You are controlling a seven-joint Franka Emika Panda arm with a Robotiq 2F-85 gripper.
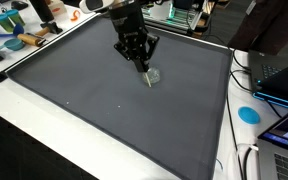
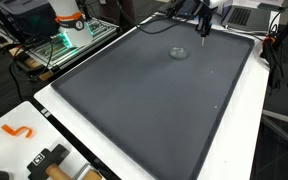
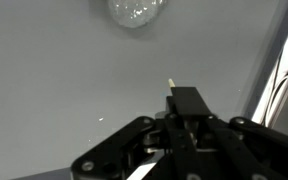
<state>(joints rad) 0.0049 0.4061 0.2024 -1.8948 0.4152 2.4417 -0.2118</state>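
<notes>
Dark grey mat (image 1: 104,110) covers nearly the whole white surface (image 1: 24,130), and both exterior views show it bare apart from one thing lying toward its far side. That thing is a small clear object (image 1: 154,76), glassy and rounded, resting directly on the mat. It shows again as a pale glint in an exterior view (image 2: 178,52). In the wrist view it sits at the very top edge (image 3: 136,10), partly cut off by the frame.

The hand (image 1: 144,66) hangs from the white arm (image 1: 129,30) and points down at the mat just beside the small clear object, without touching it. From the wrist view the hand (image 3: 187,98) has its fingers nearly closed at the centre, with something thin held between them. A tiny pale tip (image 3: 171,83) juts out beyond them, too small to identify. A strip of bare mat lies between that tip and the small clear object. In an exterior view the hand (image 2: 205,32) stands near the mat's far corner, with the object a little nearer the camera. How high the fingertips are above the mat cannot be told.

Off the mat, a blue disc (image 1: 249,113) lies on the white surface near a laptop (image 1: 284,72). An orange hook (image 2: 19,131) lies on the white corner in an exterior view, well apart from the hand.
</notes>
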